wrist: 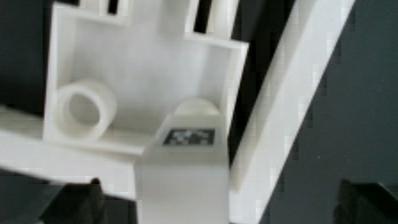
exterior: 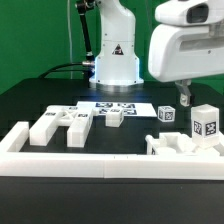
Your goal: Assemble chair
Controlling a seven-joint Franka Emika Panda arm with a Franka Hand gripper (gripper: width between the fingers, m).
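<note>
The chair's white pieces lie spread over the dark table. Several pieces [exterior: 62,125] sit at the exterior view's left, with a small block [exterior: 115,117] in the middle. A tagged cube [exterior: 167,114] and a taller tagged block [exterior: 207,123] stand at the right. A flat white piece [exterior: 183,146] lies against the rail at the right. My gripper [exterior: 185,98] hangs just above it. In the wrist view this piece [wrist: 143,90] shows a round hole and the taller block shows a tag [wrist: 192,136]. My gripper [wrist: 214,208] is open, with its dark fingers [wrist: 75,200] wide on either side of the taller block.
The long white border rail [exterior: 90,160] runs along the front and shows in the wrist view [wrist: 294,110] beside the piece. The marker board [exterior: 113,104] lies flat before the robot base [exterior: 115,65].
</note>
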